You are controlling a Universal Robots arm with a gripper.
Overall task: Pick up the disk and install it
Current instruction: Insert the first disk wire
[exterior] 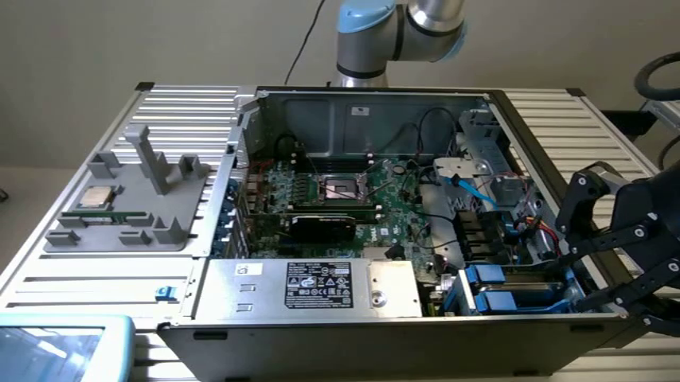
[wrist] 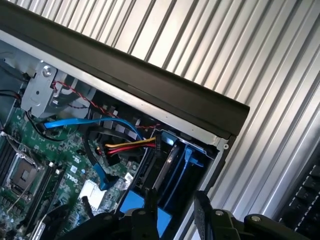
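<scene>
The disk [wrist: 167, 167] stands on edge in the drive bay [exterior: 494, 290] at the corner of the open computer case, its silver side and blue rails showing. My gripper [wrist: 175, 207] reaches down over it, one finger on each side of its blue-railed end, shut on it. In the exterior view the black gripper [exterior: 574, 274] hangs over the case's right wall beside the bay.
A red-and-yellow power cable [wrist: 127, 145] and a blue data cable [wrist: 90, 122] run close to the bay. The black case rim [wrist: 150, 80] borders it. The power supply box [exterior: 318, 290], motherboard [exterior: 340, 199] and a grey fixture with a processor chip [exterior: 98, 197] lie to the exterior view's left.
</scene>
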